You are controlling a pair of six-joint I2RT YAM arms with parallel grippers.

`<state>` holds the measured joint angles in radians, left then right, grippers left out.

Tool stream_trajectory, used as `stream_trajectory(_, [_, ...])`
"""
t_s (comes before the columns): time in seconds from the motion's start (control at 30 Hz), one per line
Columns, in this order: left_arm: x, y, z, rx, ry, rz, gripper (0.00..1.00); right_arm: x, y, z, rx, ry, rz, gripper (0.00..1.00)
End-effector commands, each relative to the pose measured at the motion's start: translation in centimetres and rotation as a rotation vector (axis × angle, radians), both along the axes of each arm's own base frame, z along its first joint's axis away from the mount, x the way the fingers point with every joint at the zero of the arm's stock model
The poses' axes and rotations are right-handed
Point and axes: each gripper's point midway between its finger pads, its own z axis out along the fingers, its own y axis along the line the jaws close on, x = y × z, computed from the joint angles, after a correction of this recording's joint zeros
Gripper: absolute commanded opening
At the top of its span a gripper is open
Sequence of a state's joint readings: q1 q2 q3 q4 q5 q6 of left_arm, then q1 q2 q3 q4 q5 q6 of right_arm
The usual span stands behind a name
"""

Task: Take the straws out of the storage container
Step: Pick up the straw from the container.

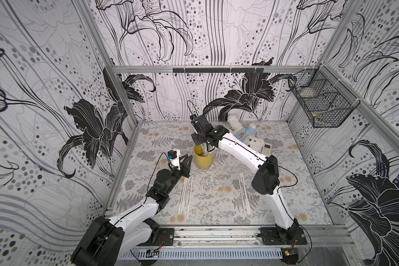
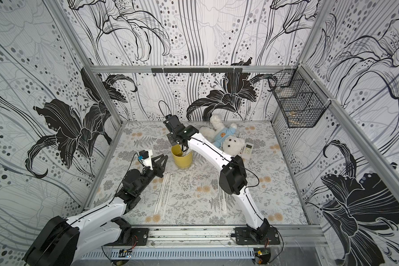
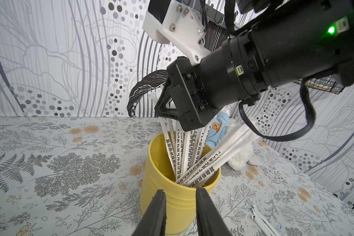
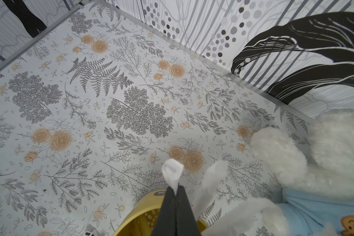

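The mustard-yellow storage container (image 1: 203,160) (image 2: 182,159) (image 3: 211,183) stands upright on the floral table with several white printed straws (image 3: 192,155) (image 1: 205,148) leaning out of it. My right gripper (image 4: 176,187) (image 1: 204,143) hangs over the container's mouth, shut on the top end of one straw (image 4: 173,169). My left gripper (image 3: 180,192) (image 1: 189,159) is open just left of the container, with the yellow wall showing between its fingers and nothing held. Two groups of straws lie flat on the table (image 1: 186,195) (image 1: 244,193).
A white teddy in a blue shirt (image 1: 247,135) lies behind and to the right of the container, with a white remote (image 1: 267,148) beside it. A black wire basket (image 1: 320,103) hangs on the right wall. The right arm reaches across the middle of the table.
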<state>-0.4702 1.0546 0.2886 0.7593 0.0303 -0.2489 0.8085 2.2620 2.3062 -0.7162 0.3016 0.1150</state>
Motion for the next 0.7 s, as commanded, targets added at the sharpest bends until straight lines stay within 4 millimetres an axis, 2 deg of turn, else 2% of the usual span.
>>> stream_trajectory(0.0, [-0.3,-0.5,1.2,-0.018,-0.051,-0.031,0.30,-1.0,-0.2,4.3,0.023,-0.082,0.014,0.02])
stream_trajectory(0.4, [-1.3,-1.1,2.7,-0.022,-0.095,-0.049,0.29,-2.8,0.0,9.7,0.053,-0.186,0.048,0.01])
stream_trajectory(0.67, [-2.2,-1.4,3.9,-0.029,-0.120,-0.062,0.28,-4.3,0.7,12.5,0.088,-0.246,0.081,0.01])
